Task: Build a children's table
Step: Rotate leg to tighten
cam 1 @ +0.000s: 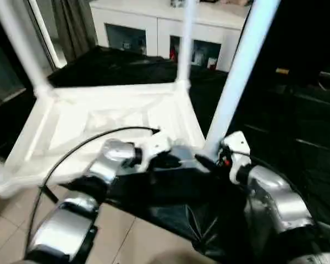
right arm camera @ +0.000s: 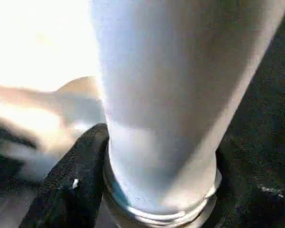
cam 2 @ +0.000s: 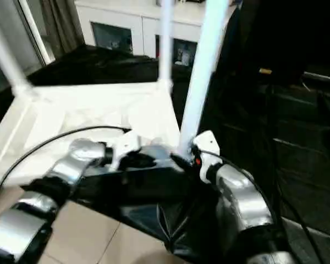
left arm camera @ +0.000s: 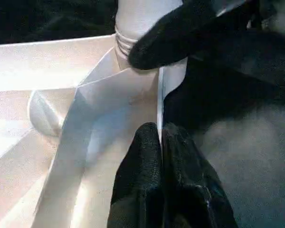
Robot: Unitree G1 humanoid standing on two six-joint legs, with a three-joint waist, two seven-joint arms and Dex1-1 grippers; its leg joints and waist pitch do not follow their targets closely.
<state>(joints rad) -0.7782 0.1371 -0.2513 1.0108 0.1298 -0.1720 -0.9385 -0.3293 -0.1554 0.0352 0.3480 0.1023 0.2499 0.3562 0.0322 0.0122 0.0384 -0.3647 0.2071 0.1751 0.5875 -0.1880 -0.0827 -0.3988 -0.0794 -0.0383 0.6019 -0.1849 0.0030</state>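
Note:
The white table top (cam 1: pixel 115 118) lies upside down on black cloth, ribs facing up. Four white legs stand in its corner sockets: one at the left (cam 1: pixel 19 44), one at the far corner, one at the near right corner and one at the near left corner, mostly out of view. My left gripper (left arm camera: pixel 159 142) is shut on the thin rim of the top beside that near right corner. My right gripper (right arm camera: pixel 156 190) grips the base of the near right leg (right arm camera: pixel 161 95) just above its threaded end. One of its black fingers (right arm camera: pixel 71 185) wraps round the leg's side.
A white cabinet with glass doors (cam 1: pixel 154 27) stands behind the work. Black cloth (cam 1: pixel 115 66) covers the surface, and crumpled black plastic (cam 1: pixel 198 225) hangs at the near edge over the tiled floor (cam 1: pixel 126 231). A black cable (cam 1: pixel 71 151) loops over my left forearm.

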